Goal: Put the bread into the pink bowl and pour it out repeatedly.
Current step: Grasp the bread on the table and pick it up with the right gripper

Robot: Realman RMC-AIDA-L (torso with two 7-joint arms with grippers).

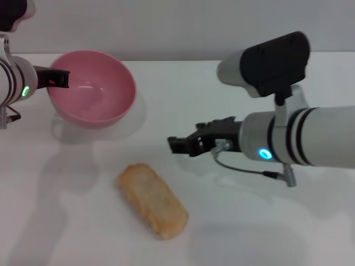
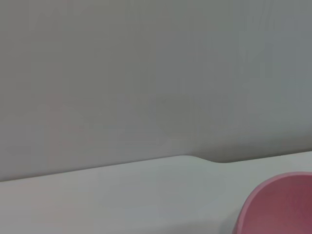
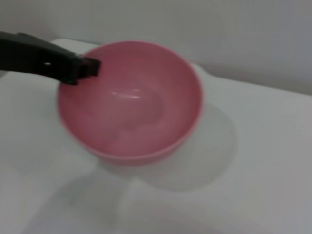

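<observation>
The bread (image 1: 153,200) lies closest to the camera in the head view, flat on the white table (image 1: 266,221), pale tan face up, with nothing touching it. Its long axis runs on a diagonal, one end pointing back toward the pink bowl (image 1: 92,88) and the other end coming forward and to the robot's right.

The right gripper (image 1: 180,144) hangs above the table just behind and to the right of the bread, its black fingers pointing toward the robot's left, across the line between bread and bowl. It holds nothing; whether its fingers are apart or together cannot be told from here. Taking the bread as the landmark, this gripper is by far the nearer one, and the loaf sits forward of it and lower, so the coming move looks like a drop down and forward onto the middle of the loaf, the fingers probably best turned across its narrow width.

The left gripper (image 1: 58,78) is well behind the bread and to its left, at the bowl's near-left rim. Its dark fingers (image 3: 73,69) sit right on that rim and appear clamped on it. The bowl stands upright and empty.

No brand, label or writing shows on the bread, the bowl or either arm.
</observation>
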